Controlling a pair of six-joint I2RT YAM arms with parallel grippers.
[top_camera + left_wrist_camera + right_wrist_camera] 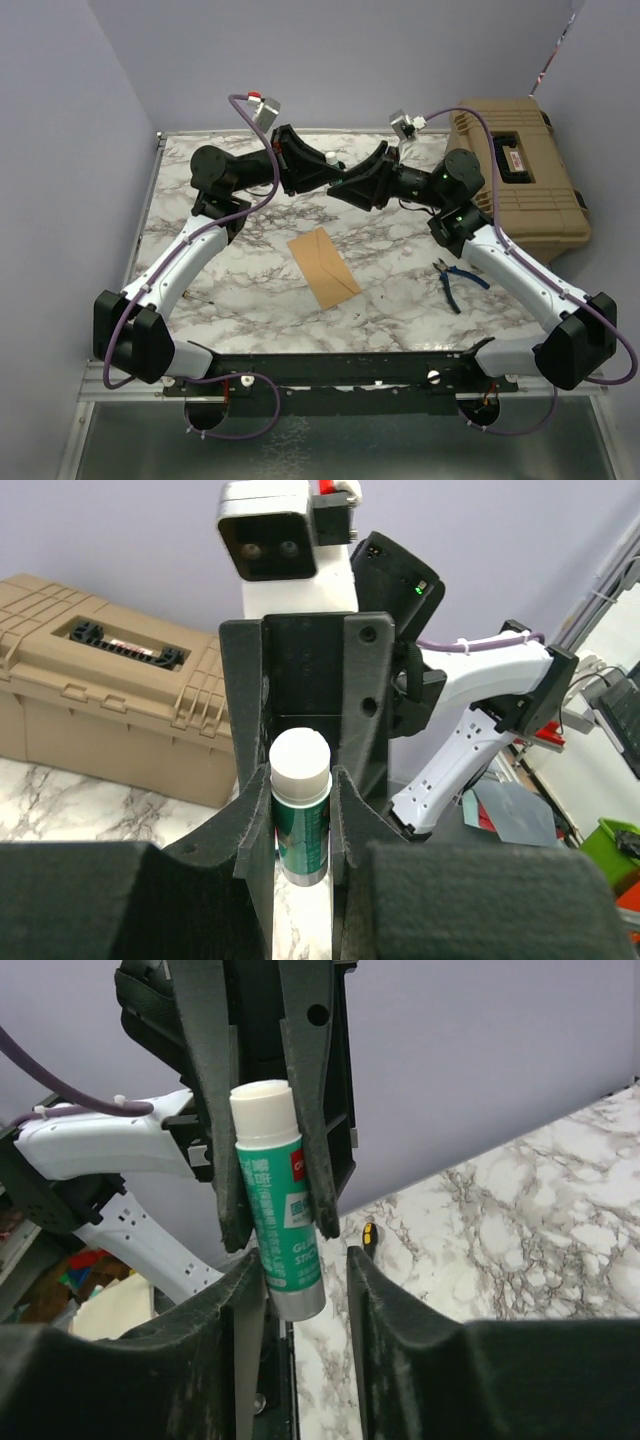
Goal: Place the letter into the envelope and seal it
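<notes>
Both arms meet in the air over the far part of the marble table point(400, 300). Left gripper point(300, 820) is narrow and clamped on a green glue stick point(275, 1190), white end up, roughly upright. Right gripper point(305, 1280) faces it with its jaws part-open astride the stick's lower grey end. A gap shows on one side, so there is no grip there. The envelope point(323, 265) lies flat mid-table, below and well apart from both grippers. No separate letter sheet can be made out. Blue-handled pliers point(455, 282) lie to the envelope's right. A tan case point(515, 185) sits at the far right edge.
</notes>
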